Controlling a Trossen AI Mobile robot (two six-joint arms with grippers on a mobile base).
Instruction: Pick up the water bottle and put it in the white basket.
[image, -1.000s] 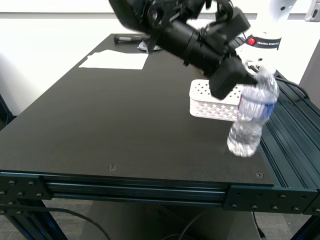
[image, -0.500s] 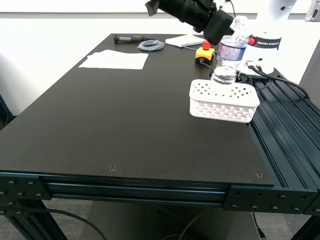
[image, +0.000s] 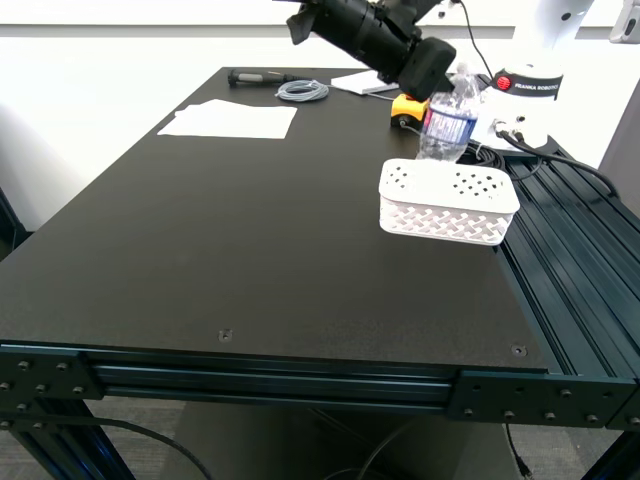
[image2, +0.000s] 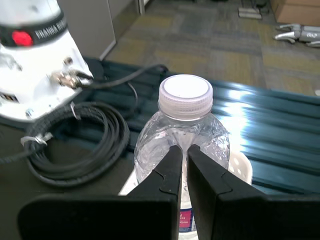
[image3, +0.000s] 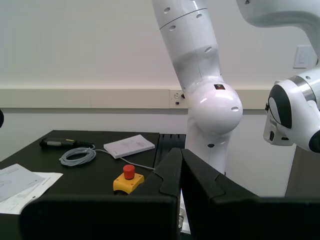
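- The water bottle (image: 449, 118) stands tilted in the white basket (image: 447, 201) on the bench (image: 250, 240);
- first pincer (image2: 182, 150) nearly together behind the bottle's neck; grip unclear;
- second pincer (image3: 180, 155) together, empty.

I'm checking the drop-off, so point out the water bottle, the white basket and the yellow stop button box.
water bottle (image: 449, 122), exterior view, on its label.
white basket (image: 446, 219), exterior view, on its woven front wall.
yellow stop button box (image3: 128, 183), second wrist view, on its yellow housing.
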